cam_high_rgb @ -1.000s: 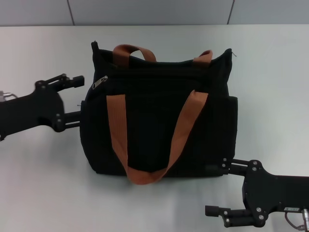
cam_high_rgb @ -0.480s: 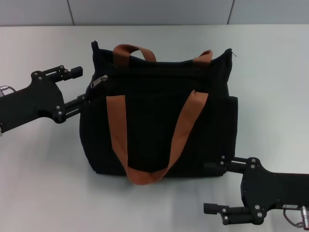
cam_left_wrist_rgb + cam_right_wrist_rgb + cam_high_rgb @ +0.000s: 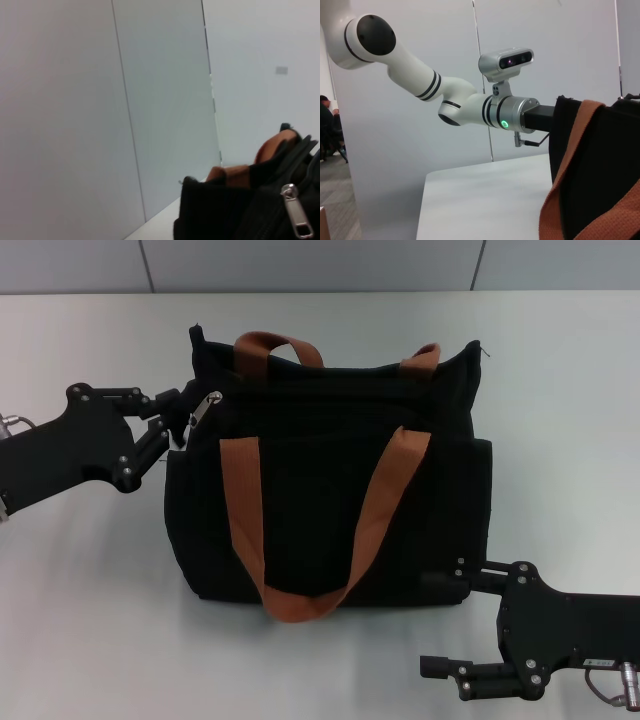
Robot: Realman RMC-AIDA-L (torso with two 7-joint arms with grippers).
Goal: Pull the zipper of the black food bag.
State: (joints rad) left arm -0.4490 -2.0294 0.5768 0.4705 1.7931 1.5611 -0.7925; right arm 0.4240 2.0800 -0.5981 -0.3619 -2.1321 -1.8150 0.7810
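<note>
Left hand [image 3: 178, 415] is at the zipper [image 3: 206, 406] on the black food bag's [image 3: 330, 490] upper left corner, fingers narrowed beside the tab; actual grip unclear. Right hand [image 3: 455, 625] is spread open, lower right corner, one finger touching. Risk: tab slips, bag drags across desk [image 3: 90, 620].

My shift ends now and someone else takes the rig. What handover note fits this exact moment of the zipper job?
Left gripper: at the large black fabric food bag's upper left corner, fingers closing beside the small silver metal zipper pull tab; a firm grasp is not confirmed.
Right gripper: open, one finger against the bag's lower right edge, the other clear.
Done: reach to the bag's upper left edge.
Left: secure the tab, pull along the zip line.
</note>
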